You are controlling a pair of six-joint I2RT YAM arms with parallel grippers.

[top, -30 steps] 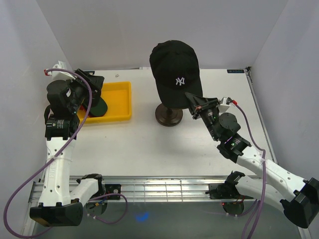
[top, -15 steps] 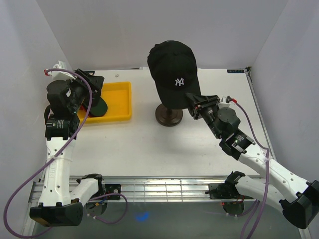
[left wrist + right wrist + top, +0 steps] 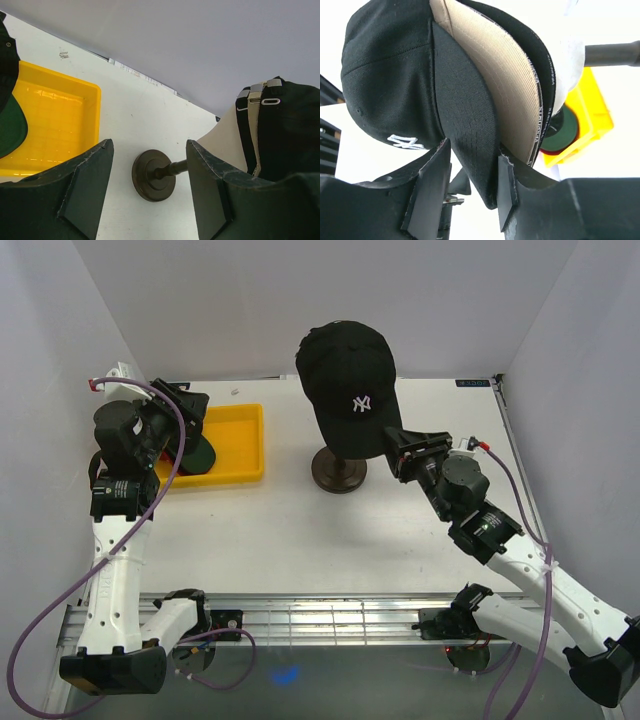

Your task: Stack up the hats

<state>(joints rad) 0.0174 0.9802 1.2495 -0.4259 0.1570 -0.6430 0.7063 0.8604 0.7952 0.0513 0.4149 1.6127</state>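
A black hat with a white NY (image 3: pixel 350 380) sits on top of the mannequin head, over a tan hat (image 3: pixel 505 75) and another dark one. My right gripper (image 3: pixel 392 452) is at its brim, below the logo. In the right wrist view the black brim (image 3: pixel 465 130) hangs between that open gripper's (image 3: pixel 472 155) fingers, with a gap on the left side. My left gripper (image 3: pixel 192 425) hovers open and empty over the yellow tray (image 3: pixel 240 440), where a dark hat with a green underbrim (image 3: pixel 200 455) lies. The left wrist view shows that gripper (image 3: pixel 149 145) open, and the hats' back straps (image 3: pixel 260 115).
The mannequin head (image 3: pixel 225 142) stands on a dark round stand (image 3: pixel 338 472) mid-table. The yellow tray (image 3: pixel 60 120) lies at the back left, near the left wall. White walls close the table on three sides.
My right gripper has opened off the black hat's brim, which it pinched a second ago. The hat settled slightly to the left on the head. The left arm has not moved.
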